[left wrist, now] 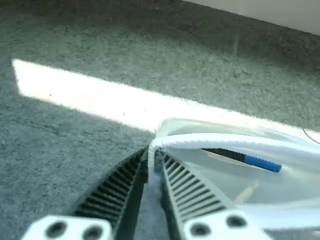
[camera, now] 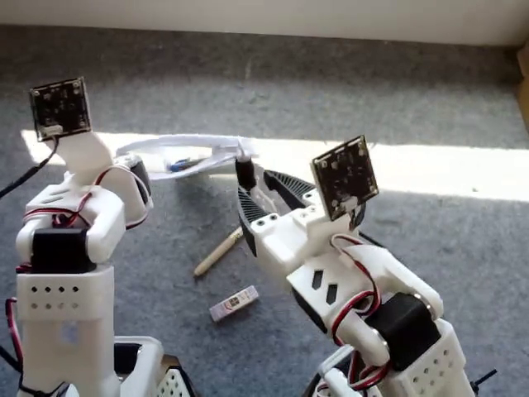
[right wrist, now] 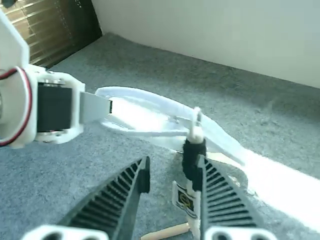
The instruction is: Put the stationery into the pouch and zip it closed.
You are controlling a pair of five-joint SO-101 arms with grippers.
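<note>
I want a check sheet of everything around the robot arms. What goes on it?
Surface: grey carpet, with a sunlit stripe.
Job's things: clear pouch with a blue pen inside; black-capped tube; wooden stick and small block on the carpet.
Clutter: nothing seen.
Hands: left hand shut on the pouch's edge; right hand open, tube against one finger.
Cables: red and white wires on the arms.
Surroundings: white wall.
</note>
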